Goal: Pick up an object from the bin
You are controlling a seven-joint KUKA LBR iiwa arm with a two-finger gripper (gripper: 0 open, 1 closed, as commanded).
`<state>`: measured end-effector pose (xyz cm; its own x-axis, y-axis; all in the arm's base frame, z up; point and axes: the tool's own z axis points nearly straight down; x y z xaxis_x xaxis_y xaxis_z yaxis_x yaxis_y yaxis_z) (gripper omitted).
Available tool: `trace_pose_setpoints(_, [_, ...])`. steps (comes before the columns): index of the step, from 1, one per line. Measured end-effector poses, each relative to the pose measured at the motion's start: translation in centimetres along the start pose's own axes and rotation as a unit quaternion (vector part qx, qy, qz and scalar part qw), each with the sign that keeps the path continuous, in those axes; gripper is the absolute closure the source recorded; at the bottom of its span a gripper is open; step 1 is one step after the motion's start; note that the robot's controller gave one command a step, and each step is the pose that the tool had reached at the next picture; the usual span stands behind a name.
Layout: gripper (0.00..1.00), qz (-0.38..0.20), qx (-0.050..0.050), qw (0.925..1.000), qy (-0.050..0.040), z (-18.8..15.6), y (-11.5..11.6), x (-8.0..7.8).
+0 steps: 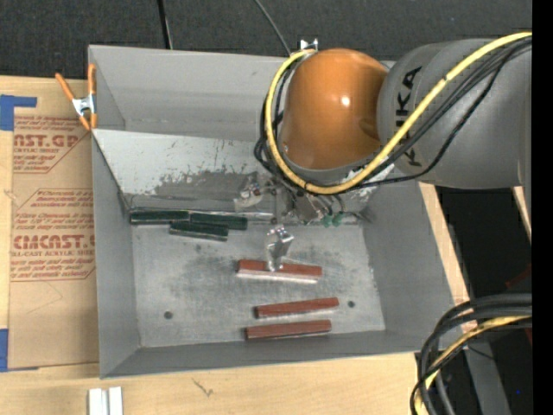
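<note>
- Jaws: directly above the uppermost red-brown bar (278,271), mid-bin; grip state cannot be told.
- Bar's long axis: runs left-right across the bin (190,294).

We see dark grey floor (415,7) beyond the far rim of the grey bin (112,232), black cable (161,15) on it; pale wooden tabletop (302,379) nearside.
</note>
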<state>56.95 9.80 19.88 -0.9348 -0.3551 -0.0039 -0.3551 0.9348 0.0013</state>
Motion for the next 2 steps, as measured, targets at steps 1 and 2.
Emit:
trace_pose_setpoints(1, [0.0, 0.0, 0.0, 1.0, 0.0006, 0.0, 0.0, 0.0])
trace_pose_setpoints(2, [0.0, 0.031, 0.001, 0.9995, -0.0009, 6.0, -0.5, 4.9])
